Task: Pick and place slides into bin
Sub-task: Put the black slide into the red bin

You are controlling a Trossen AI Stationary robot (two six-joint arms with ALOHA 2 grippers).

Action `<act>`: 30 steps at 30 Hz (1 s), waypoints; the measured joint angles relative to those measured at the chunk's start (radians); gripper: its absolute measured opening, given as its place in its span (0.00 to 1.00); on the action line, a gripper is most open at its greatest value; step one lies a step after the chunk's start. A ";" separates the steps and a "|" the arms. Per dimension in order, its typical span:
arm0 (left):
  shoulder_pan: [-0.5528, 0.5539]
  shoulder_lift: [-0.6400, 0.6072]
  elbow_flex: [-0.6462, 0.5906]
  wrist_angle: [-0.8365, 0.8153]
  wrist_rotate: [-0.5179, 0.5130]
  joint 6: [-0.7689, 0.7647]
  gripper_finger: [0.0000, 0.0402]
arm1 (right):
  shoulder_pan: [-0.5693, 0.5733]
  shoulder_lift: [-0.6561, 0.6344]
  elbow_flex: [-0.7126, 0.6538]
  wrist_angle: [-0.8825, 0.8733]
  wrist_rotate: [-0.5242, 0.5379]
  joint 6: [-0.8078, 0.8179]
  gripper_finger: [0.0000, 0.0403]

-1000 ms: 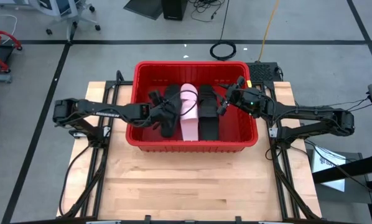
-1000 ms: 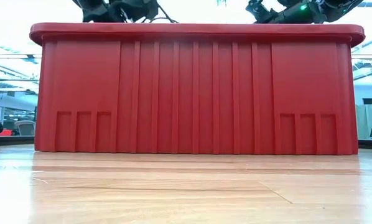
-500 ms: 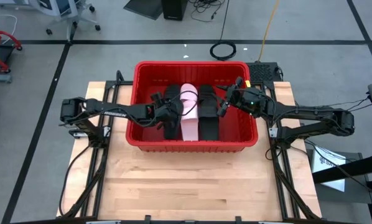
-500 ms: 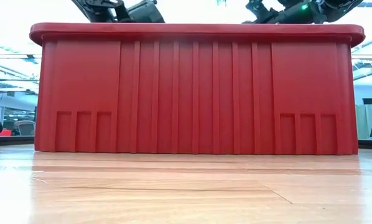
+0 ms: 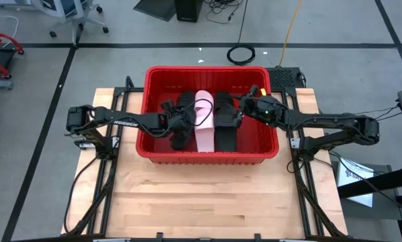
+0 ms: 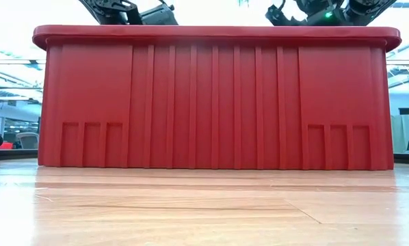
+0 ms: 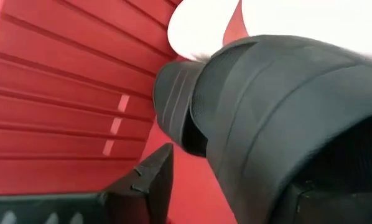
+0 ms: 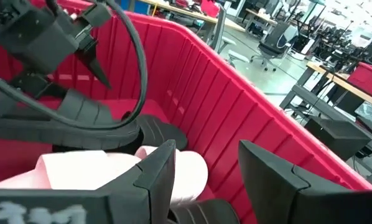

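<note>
The red bin stands at the middle of the table's far half and fills the low view. In it lie black slides, a pale pink slide and another black slide, side by side. My left gripper is low inside the bin, open, with a black slide's strap between its fingers. My right gripper is open and empty over the bin's right half, above the right-hand black slide. My left gripper stands open around the black slide's strap. One finger is clear of it, with red bin floor showing between. The other finger lies close against the strap, and I cannot tell whether it touches.
The bin's ribbed walls close in around both grippers. Bare wooden table top lies in front of the bin. In the right wrist view my left arm and its cables show across the bin.
My right gripper has gone a little toward the table's left, farther over the bin. My left arm has reached slightly farther into the bin.
</note>
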 joint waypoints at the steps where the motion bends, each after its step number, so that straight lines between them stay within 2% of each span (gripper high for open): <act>1: 0.000 0.000 0.000 -0.010 -0.005 0.000 0.46 | 0.000 0.004 0.000 0.004 0.000 0.000 0.41; 6: -0.001 0.000 0.000 -0.031 -0.049 -0.009 0.46 | 0.000 0.005 0.000 0.010 0.000 -0.003 0.41; 20: 0.001 -0.001 0.000 -0.046 -0.075 -0.035 0.46 | 0.000 0.005 0.000 0.060 0.000 -0.030 0.41; 22: 0.001 -0.001 0.000 -0.044 -0.069 -0.060 0.46 | 0.000 0.005 0.000 0.060 0.000 -0.030 0.41; 27: 0.003 -0.001 0.000 -0.019 0.030 -0.099 0.46 | 0.000 0.005 0.000 0.060 0.000 -0.030 0.41; 30: 0.003 -0.001 0.000 -0.031 0.000 -0.116 0.46 | 0.000 0.005 0.000 0.060 0.000 -0.030 0.41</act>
